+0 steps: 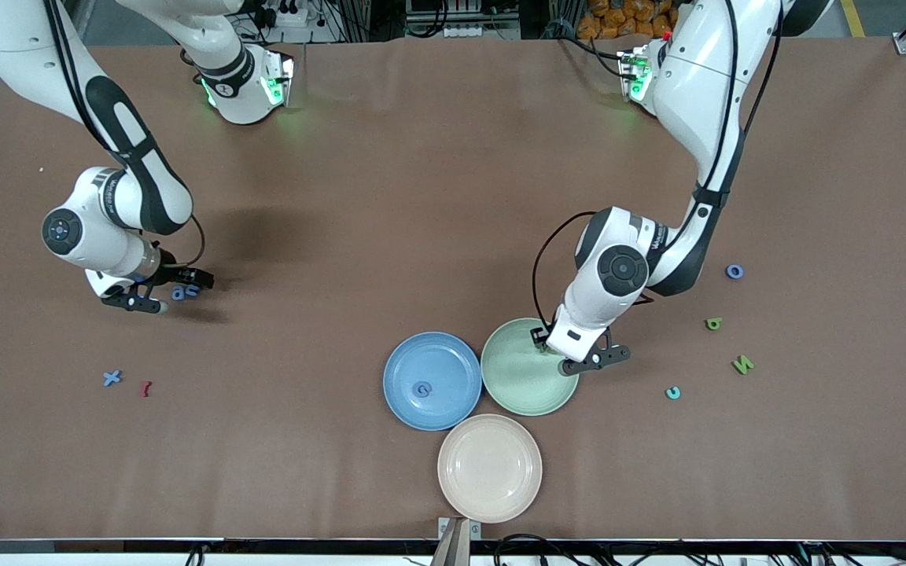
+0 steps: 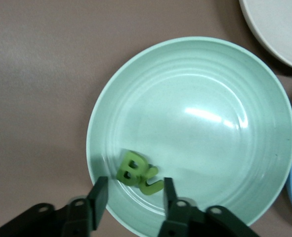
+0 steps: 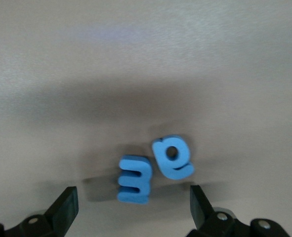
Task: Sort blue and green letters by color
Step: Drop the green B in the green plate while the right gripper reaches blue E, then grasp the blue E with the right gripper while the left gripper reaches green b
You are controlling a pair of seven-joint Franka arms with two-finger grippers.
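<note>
Green letters (image 2: 138,175) blurred (perhaps B, U), cream plate (image 2: 279,27) cropped

Between the open fingers of the left gripper (image 2: 132,200), the green plate (image 2: 195,98) looks glossy and smooth, with ringed ridges. Ahead of the right gripper (image 3: 133,205), two blue letters (image 3: 155,170) look matt, foam-like, on a matt brown table (image 1: 390,157).

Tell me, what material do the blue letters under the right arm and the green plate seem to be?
The blue letters look like soft matte foam: thick, rounded edges, no shine. The green plate looks like hard glossy plastic or glazed ceramic: bright glare and concentric rings; which one is unclear.
</note>
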